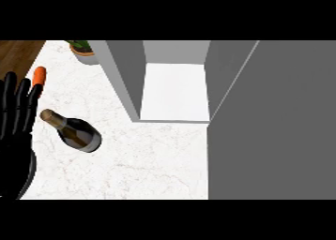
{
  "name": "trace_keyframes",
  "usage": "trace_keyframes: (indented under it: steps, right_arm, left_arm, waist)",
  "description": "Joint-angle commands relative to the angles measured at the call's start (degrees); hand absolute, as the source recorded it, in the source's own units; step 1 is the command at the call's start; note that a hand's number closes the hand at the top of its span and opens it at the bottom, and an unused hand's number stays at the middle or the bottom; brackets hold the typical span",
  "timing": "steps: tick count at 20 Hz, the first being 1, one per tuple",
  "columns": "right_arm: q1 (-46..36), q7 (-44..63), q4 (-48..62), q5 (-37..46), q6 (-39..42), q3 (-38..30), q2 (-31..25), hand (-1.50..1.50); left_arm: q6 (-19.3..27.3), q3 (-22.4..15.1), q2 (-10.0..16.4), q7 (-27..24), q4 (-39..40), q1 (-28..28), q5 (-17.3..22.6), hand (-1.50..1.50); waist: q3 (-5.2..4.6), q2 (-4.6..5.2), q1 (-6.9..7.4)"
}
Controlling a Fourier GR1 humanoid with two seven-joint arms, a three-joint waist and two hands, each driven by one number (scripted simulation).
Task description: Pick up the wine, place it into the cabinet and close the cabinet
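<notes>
Dark glass wine bottle (79, 135) on the white marble counter (150, 161) could tip or roll under a glancing touch. Black left hand (8, 131) rests released, empty.

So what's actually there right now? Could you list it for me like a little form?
wine bottle: on the counter, not held, just right of the left hand
cabinet: open, white inside, nothing seen in it
left hand: open, fingers up, resting at the view's left edge
right hand: not in view
carrot: by the left hand's fingertips
counter: white marble
</notes>
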Motion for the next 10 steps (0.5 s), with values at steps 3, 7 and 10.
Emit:
trace_keyframes:
  steps: [3, 7, 10]
  right_arm:
    - [0.7, -0.1, -2.0, -2.1, 1.7, -0.2, -0.4, -1.50]
    - [6.5, 2.8, -5.2, -6.6, 7.6, 7.5, -0.1, -1.50]
    - [10.5, 5.8, -9.6, -9.2, 9.4, 8.8, -1.1, -1.50]
  left_arm:
    - [13.7, -1.3, -4.0, 0.5, 2.4, -0.8, -13.1, -1.50]
    - [31.2, -2.8, -4.1, 4.2, 8.3, -2.3, -6.6, -1.50]
    - [41.1, -8.9, -4.1, 5.1, 11.8, -6.4, -8.3, -1.50]
  waist:
    - [1.52, 0.17, -0.87]
    - [1.31, 0.28, -2.65]
    - [1.44, 0.11, -3.00]
